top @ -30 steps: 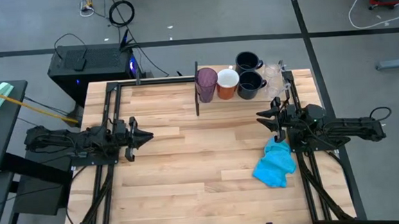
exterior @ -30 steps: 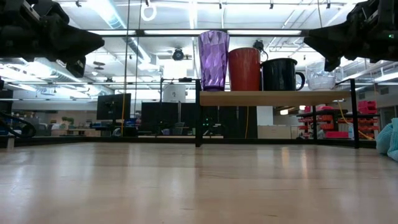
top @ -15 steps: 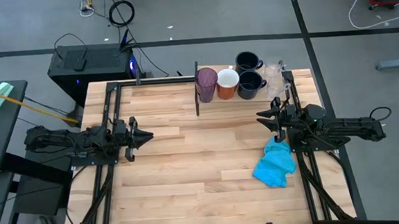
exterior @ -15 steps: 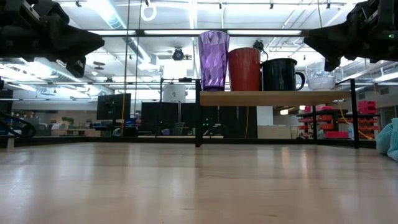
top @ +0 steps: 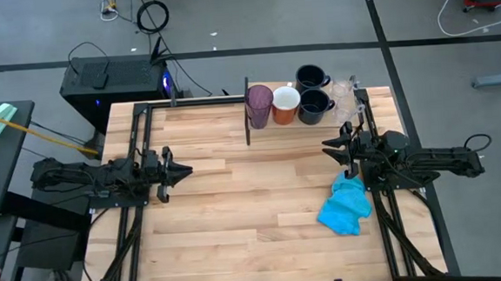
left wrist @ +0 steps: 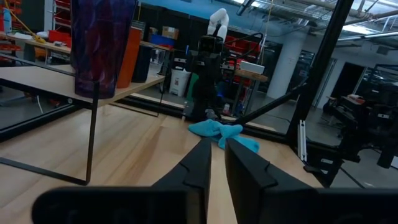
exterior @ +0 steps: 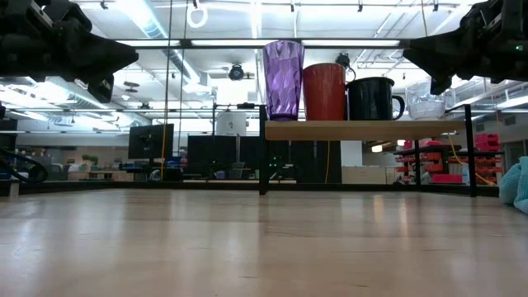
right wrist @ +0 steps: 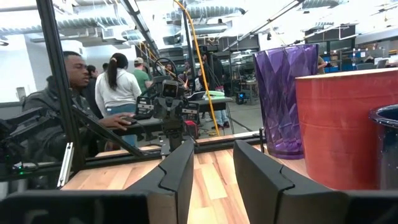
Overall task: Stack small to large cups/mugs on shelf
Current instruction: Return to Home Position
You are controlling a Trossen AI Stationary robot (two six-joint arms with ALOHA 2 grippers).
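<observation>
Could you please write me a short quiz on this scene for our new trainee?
1. True or false: the blue cloth lies on the table near the right gripper.
2. Which stands at the shelf's end nearest the left gripper? A) orange mug B) purple tumbler C) clear cup
3. How many dark mugs stand on the shelf?
Key: 1 true; 2 B; 3 two.

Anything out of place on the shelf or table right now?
Nothing tipped or spilled. One navy mug stands behind the other navy mug, breaking the shelf row. A blue cloth lies crumpled on the table.
</observation>
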